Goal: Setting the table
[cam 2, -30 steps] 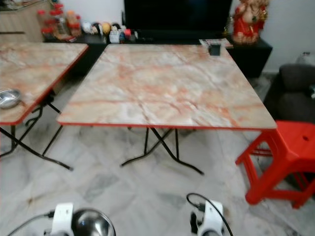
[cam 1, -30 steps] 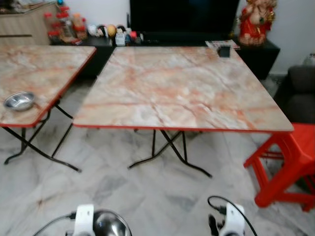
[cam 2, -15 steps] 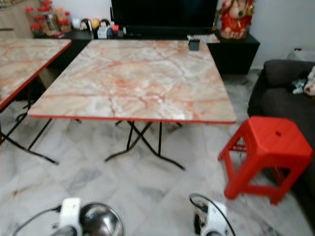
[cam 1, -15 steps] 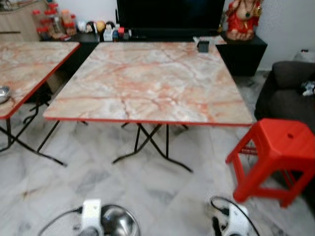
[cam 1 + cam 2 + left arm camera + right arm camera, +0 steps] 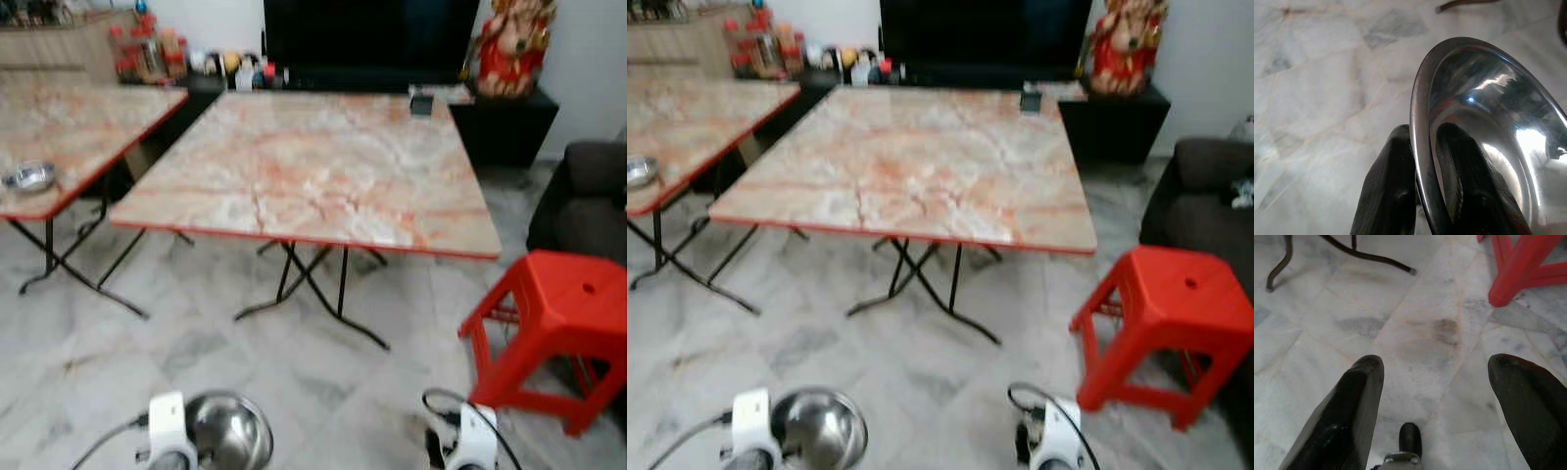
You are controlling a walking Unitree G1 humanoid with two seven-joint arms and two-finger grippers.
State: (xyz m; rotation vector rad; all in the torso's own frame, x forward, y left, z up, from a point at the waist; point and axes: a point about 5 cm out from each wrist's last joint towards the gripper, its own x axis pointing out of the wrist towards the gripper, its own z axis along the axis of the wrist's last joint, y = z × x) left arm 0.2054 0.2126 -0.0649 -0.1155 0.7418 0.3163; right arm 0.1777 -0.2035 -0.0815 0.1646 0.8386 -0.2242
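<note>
My left gripper (image 5: 1422,196) is shut on the rim of a shiny steel bowl (image 5: 1488,137), one black finger inside it and one outside. The same bowl (image 5: 228,431) hangs low in front of me above the floor. A marble-patterned folding table with a red edge (image 5: 313,162) stands ahead with a bare top. A second steel bowl (image 5: 29,177) rests on another such table (image 5: 69,127) to the left. My right gripper (image 5: 1437,382) is open over the floor, holding nothing.
A red plastic stool (image 5: 554,328) stands at the main table's right corner, a dark sofa (image 5: 588,196) behind it. A small black object (image 5: 421,104) sits at the table's far edge. Beyond are a TV cabinet, jars and a red figurine (image 5: 509,49).
The camera has swung, so the scene shifted: more of the left table and its bowl is in view and the stool sits further right. Both grippers hold as before.
</note>
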